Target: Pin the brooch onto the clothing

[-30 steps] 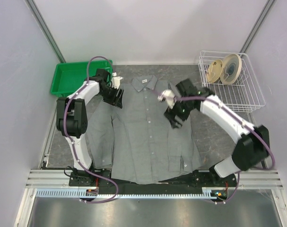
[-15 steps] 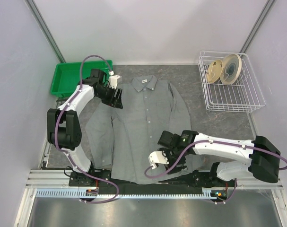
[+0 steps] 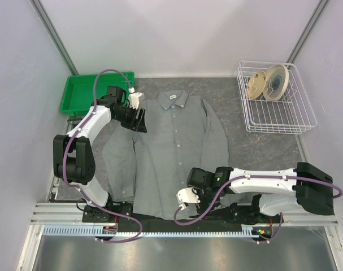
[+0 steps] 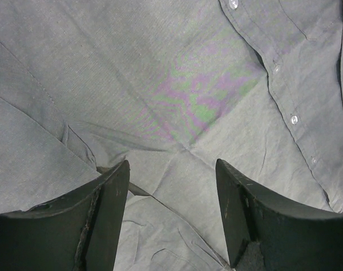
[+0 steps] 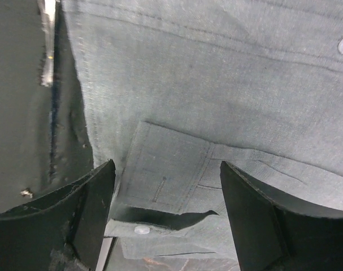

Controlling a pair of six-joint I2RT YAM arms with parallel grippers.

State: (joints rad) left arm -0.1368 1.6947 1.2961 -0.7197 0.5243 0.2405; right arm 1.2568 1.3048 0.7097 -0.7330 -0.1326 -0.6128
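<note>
Right wrist: claw [image 5: 167, 165] wide over shirt [image 5: 216, 73]

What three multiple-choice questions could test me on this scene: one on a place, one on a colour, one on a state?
1. Where is the wire basket? A) far right corner B) near left edge C) centre
2. What colour is the tray? A) red B) green C) blue
3. The right end effector is: A) shut on a pin B) out of view C) open over the shirt
Answers: A, it sits top right in the overhead view; B, plainly green; C, its fingers stand apart with only grey fabric between.
</note>
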